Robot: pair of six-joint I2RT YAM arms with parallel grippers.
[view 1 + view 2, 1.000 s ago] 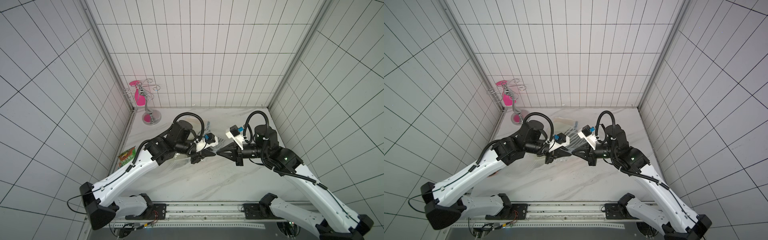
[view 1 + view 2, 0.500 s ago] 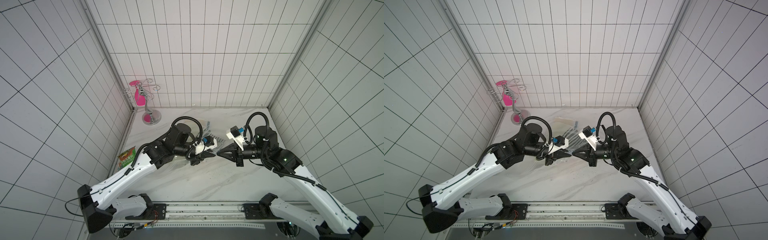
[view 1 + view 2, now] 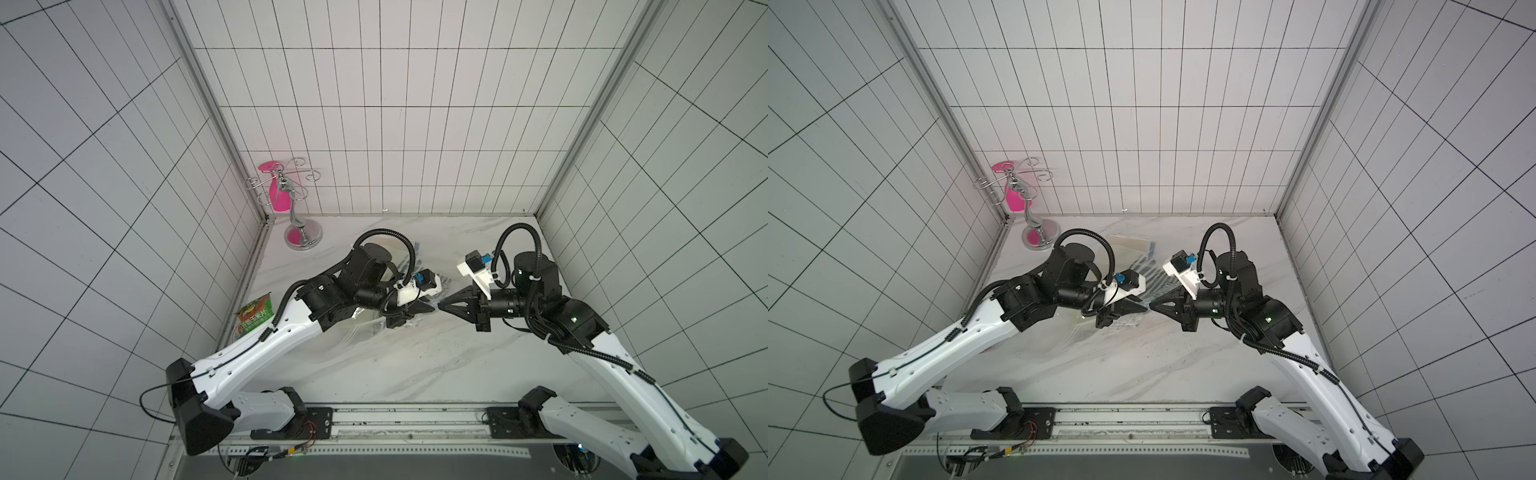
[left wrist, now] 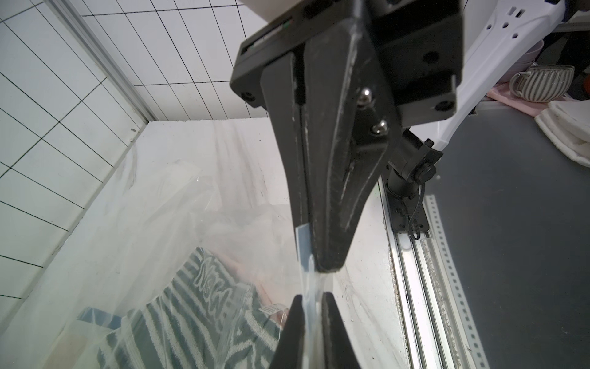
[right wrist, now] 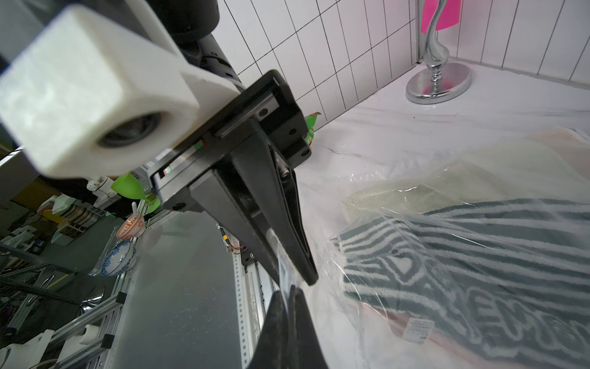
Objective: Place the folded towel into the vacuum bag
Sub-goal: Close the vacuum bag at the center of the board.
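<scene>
The vacuum bag (image 3: 357,332) is a sheet of clear crinkly plastic spread over the marble table in both top views. The folded towel (image 5: 463,255), green with white stripes, shows through the plastic in both wrist views (image 4: 198,316) and in a top view (image 3: 1148,270). My left gripper (image 4: 309,302) is shut on a strip of the bag's edge. My right gripper (image 5: 289,292) is shut on the same edge, and the two meet tip to tip above the table (image 3: 432,308) (image 3: 441,307). Whether the towel lies inside the bag or under it I cannot tell.
A cream towel (image 5: 447,185) lies beyond the striped one, also behind plastic. A chrome stand with a pink piece (image 3: 302,237) occupies the back left corner. A green and orange snack packet (image 3: 254,318) leans at the left wall. Tiled walls enclose three sides; a rail (image 3: 415,419) runs along the front.
The left arm's elbow and wrist have shifted slightly. Both grippers keep their hold on the bag's edge at nearly the same spot.
</scene>
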